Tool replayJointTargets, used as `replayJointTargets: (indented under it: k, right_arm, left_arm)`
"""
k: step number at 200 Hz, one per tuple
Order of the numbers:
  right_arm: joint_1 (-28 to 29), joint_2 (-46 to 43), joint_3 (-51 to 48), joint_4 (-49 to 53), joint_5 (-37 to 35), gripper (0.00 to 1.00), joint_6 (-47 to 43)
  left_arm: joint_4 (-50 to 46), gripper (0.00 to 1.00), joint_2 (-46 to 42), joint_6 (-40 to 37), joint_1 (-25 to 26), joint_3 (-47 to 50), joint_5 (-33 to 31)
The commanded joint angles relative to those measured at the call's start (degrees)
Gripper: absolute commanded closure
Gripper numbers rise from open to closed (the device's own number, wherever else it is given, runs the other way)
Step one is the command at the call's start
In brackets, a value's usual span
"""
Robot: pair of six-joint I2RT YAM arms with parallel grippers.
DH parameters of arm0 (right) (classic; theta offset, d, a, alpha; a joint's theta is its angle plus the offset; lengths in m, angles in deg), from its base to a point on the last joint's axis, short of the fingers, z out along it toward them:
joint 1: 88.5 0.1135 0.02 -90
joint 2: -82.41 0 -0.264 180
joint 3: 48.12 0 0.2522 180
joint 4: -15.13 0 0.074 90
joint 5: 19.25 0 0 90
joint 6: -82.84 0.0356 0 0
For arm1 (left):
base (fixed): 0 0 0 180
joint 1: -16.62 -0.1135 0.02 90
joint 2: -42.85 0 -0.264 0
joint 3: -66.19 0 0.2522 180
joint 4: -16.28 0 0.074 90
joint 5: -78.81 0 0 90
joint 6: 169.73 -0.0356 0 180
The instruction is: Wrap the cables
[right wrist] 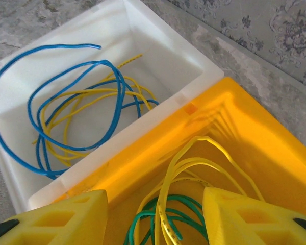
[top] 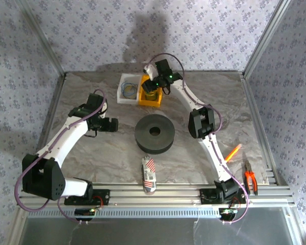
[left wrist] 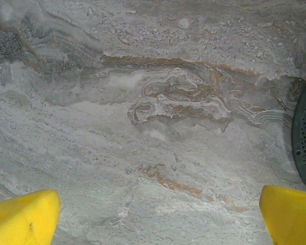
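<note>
Your right gripper [right wrist: 153,219] hung over the thin yellow wire [right wrist: 168,178].
Its fingers were apart, the wire between them in a yellow plastic bin [right wrist: 255,132]. Your left gripper [left wrist: 158,214] was spread apart too.

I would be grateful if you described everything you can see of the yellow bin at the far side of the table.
The yellow bin is a small, open-topped rectangular box of what looks like smooth plastic. It stands upright on the marble-patterned table, toward the far edge. One long side wall sits flush against a white bin. Inside it lie loose loops of yellow wire and green wire. The right gripper hangs just above its opening with fingers apart, gripping nothing.
</note>
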Motion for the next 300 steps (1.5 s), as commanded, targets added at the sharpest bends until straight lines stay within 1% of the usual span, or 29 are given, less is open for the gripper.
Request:
replayJointTargets:
  k: [1,35,55,64,112,167,210,235,259,285,300]
  right_arm:
    - [0.64,2.11,2.34,-0.44,-1.9,0.49,0.9]
    - [0.73,2.79,2.29,-1.23,-3.46,0.56,1.07]
    - [0.81,3.01,2.22,-1.67,-4.59,0.63,1.16]
    - [0.9,2.93,2.32,-1.85,-4.99,0.67,1.16]
    - [1.53,1.13,2.38,-2.56,-7.5,1.0,0.14]
    - [2.26,-3.98,1.39,-1.5,-8.36,1.0,-2.98]
    - [2.39,-9.79,-2.21,-1.71,-6.67,1.0,-4.11]
    - [2.21,-11.91,-2.29,-0.09,-4.73,1.0,-3.85]
    - [2.28,-14.28,-2.61,1.76,-4.32,1.0,-4.06]
    - [2.56,-18.73,-6.48,2.0,-4.41,1.0,-4.89]
    - [2.65,-22.16,-9.81,2.0,-2.82,1.0,-5.17]
  left_arm:
    - [-0.04,0.0,0.45,-0.78,0.32,0.26,0.32]
    - [0.11,0.0,0.74,-0.74,0.32,0.31,0.32]
    - [0.23,0.0,1.02,-0.83,0.32,0.31,0.38]
    - [0.19,0.0,1.16,-0.87,0.32,0.25,0.39]
    - [0.13,0.0,1.08,-0.96,0.32,0.38,0.23]
    - [0.3,0.0,0.52,-0.87,0.32,0.49,0.31]
    - [0.45,0.0,-0.17,-0.69,0.32,0.57,0.67]
    - [0.24,0.0,-0.92,-0.67,0.32,0.57,0.66]
    - [-0.07,0.0,-1.6,-0.95,0.32,0.32,0.88]
    - [-0.32,0.0,-2.25,-0.89,0.32,-0.13,1.39]
    - [0.16,0.0,-2.94,-0.33,0.39,-0.2,2.51]
